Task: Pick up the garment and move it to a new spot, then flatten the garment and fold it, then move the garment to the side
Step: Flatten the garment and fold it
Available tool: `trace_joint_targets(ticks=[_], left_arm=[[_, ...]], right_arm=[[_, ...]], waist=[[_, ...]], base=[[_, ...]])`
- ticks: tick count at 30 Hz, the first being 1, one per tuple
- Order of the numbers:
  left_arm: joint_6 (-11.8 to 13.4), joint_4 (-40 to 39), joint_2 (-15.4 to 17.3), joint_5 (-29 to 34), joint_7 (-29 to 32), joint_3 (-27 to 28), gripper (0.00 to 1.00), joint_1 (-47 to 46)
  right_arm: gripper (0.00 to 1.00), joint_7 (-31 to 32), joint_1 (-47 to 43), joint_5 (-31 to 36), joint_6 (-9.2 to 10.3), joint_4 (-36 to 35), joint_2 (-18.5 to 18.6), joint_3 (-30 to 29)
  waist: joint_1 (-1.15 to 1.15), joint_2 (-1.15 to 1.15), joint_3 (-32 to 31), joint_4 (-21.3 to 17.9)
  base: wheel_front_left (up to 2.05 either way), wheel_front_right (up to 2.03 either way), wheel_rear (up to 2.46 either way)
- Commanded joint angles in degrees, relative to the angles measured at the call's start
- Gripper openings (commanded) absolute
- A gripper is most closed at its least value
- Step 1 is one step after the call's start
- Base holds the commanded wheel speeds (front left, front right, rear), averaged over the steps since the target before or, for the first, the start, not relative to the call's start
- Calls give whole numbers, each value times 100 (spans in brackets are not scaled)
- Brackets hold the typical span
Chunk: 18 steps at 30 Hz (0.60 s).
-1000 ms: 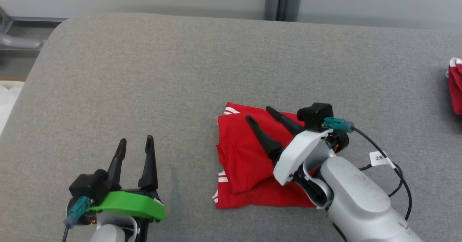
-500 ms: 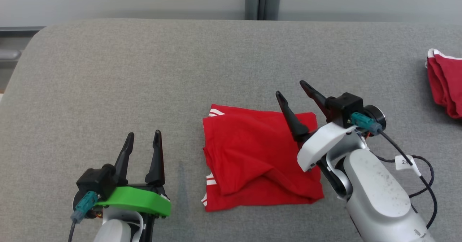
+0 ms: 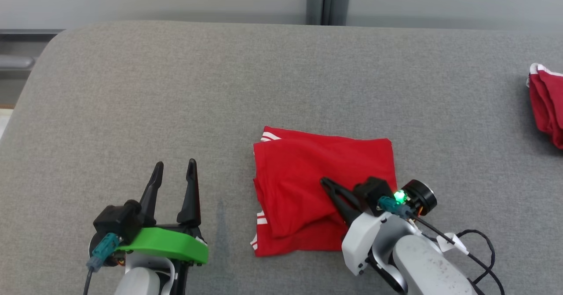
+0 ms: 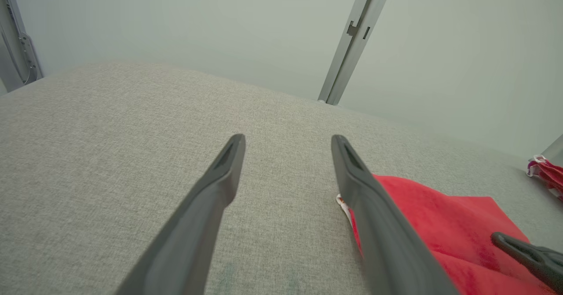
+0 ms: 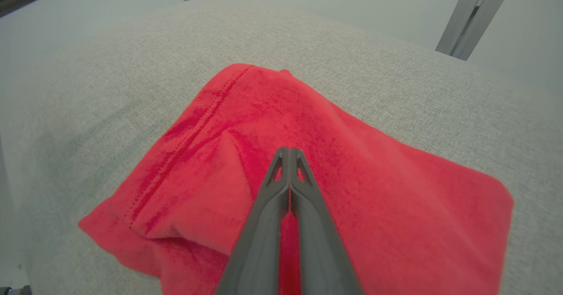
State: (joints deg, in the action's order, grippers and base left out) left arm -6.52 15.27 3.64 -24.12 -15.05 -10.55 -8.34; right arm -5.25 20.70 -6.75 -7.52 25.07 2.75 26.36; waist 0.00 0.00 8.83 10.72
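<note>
Folding is looking finished: the garment (image 3: 308,176) is lying as a red rectangle near the middle of the grey surface (image 3: 176,88), so we are judging the move aside to be still to come. Our right gripper (image 3: 325,182) is moving over its middle, jaws pressed together; whether cloth is caught we cannot tell. Our left gripper (image 3: 175,164), at its 8 o'clock, is standing apart with jaws spread. Next we are needing a hold through every layer. We are reading nothing on the cable tag (image 3: 448,239); it is too small.

The left pincer (image 3: 175,164) wears a green bracket (image 3: 162,244); the right pincer (image 3: 326,182) has a white shell (image 3: 367,238) and black cable (image 3: 426,227).
</note>
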Motion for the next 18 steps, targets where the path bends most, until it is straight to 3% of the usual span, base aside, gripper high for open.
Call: trace_joint_targets(ticks=[1, 14, 18], left_arm=[[-25, 23, -6, 46, -15, 23, 100, -23], [-54, 69, -21, 89, -15, 35, 100, 46], [-58, 84, -26, 110, -15, 12, 100, 31]], right_arm=[[0, -44, -30, 42, 7, 121, 29, 74], [0, -309, 230, -409, 7, 1044, 28, 1434], [0, -513, 328, -551, 7, 1109, 27, 1485]], waist=[[0, 0, -6, 23], [0, 0, -10, 58], [0, 0, 0, 5]], base=[[0, 0, 0], [0, 0, 0], [0, 0, 0]])
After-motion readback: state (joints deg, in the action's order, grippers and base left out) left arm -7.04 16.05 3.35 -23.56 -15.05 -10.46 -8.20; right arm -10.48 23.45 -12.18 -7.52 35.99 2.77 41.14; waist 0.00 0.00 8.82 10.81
